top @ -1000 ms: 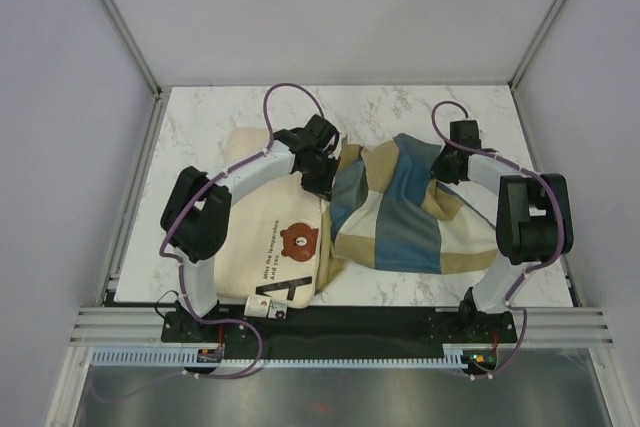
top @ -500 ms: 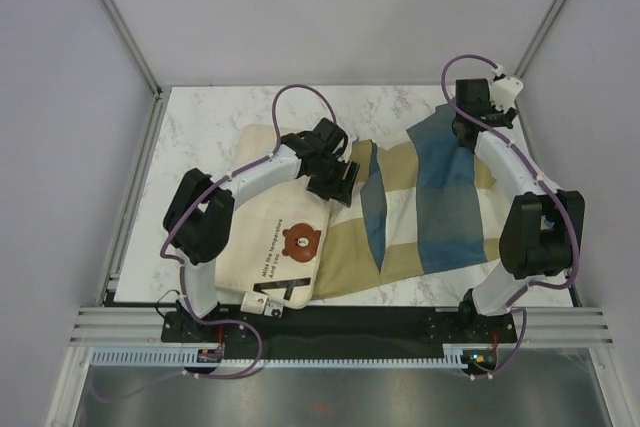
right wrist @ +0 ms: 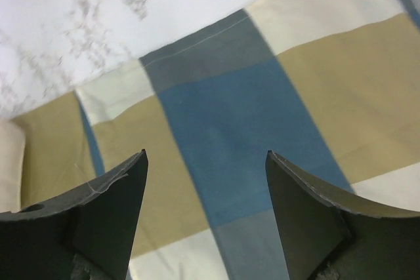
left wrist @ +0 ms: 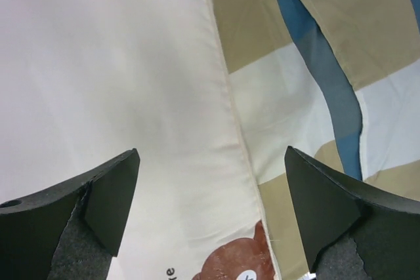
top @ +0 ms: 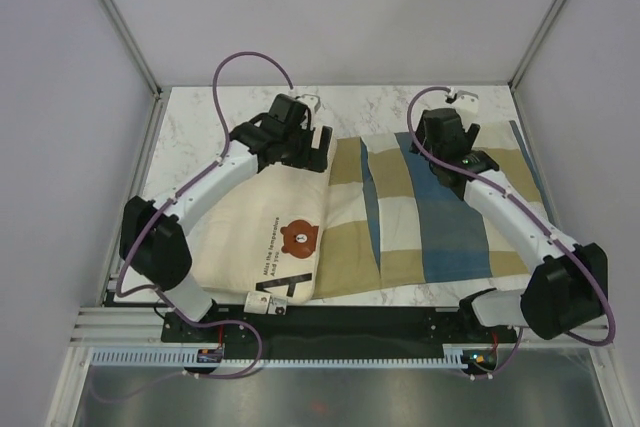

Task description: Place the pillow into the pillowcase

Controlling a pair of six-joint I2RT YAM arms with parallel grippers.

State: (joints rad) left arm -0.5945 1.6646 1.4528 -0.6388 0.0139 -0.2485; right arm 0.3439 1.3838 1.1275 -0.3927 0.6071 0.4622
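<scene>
The pillow (top: pixel 255 215) is seen as smooth matt cloth, the pillowcase (top: pixel 400 237) as finely woven matt cloth, the worktop (top: pixel 195 125) as smooth marble-look.

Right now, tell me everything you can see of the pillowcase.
The pillowcase is soft cloth in big blue, tan and cream checks, spread nearly flat on the right of the marble table. A wavy blue-edged fold runs down its left part. Its left edge meets the pillow. The open right gripper hangs over its far edge, holding nothing.
</scene>
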